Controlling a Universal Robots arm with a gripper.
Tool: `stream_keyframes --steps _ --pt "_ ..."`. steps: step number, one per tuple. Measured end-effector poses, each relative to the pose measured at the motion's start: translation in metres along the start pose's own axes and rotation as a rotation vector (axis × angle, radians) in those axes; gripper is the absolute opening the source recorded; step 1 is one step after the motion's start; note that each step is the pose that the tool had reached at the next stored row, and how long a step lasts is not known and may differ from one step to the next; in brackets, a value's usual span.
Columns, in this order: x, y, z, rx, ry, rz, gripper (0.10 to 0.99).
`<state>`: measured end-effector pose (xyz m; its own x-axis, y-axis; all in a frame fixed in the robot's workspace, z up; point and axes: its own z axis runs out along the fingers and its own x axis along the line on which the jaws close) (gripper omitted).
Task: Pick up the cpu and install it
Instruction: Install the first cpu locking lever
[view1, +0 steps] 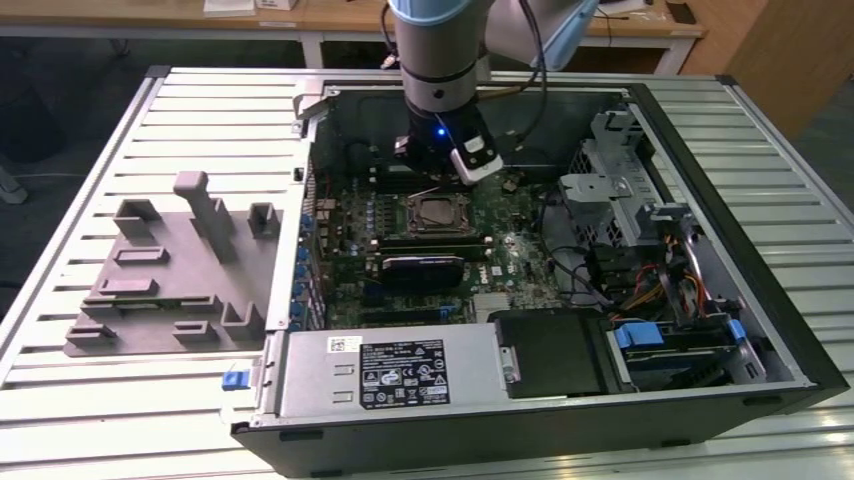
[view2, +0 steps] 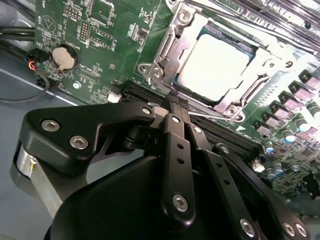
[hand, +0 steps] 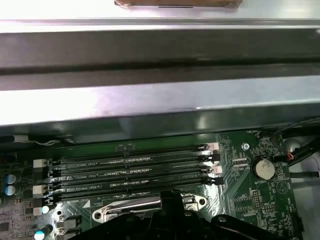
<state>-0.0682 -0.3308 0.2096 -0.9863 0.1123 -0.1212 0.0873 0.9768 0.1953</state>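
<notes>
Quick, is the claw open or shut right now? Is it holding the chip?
Claw: shut, holding nothing. The cpu lies in the socket, apart from the claw's tips.

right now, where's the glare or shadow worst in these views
Second wrist view: the cpu top washes out near white. First wrist view: a bright reflection band along the case wall, memory slots dim beside it. Exterior view: even light, a blue lamp glowing on the arm.
</notes>
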Motion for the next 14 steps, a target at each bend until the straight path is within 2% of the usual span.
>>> stream_keyframes --steps 3,9,14 --pt "0.004 -0.0003 0.0006 0.0 -0.0116 0.002 0.106" --pt "0.0043 0.0002 0.0026 0.007 -0.026 0.055 0.106" --pt "0.0068 0.003 0.0042 0.01 -0.0302 0.076 0.106"
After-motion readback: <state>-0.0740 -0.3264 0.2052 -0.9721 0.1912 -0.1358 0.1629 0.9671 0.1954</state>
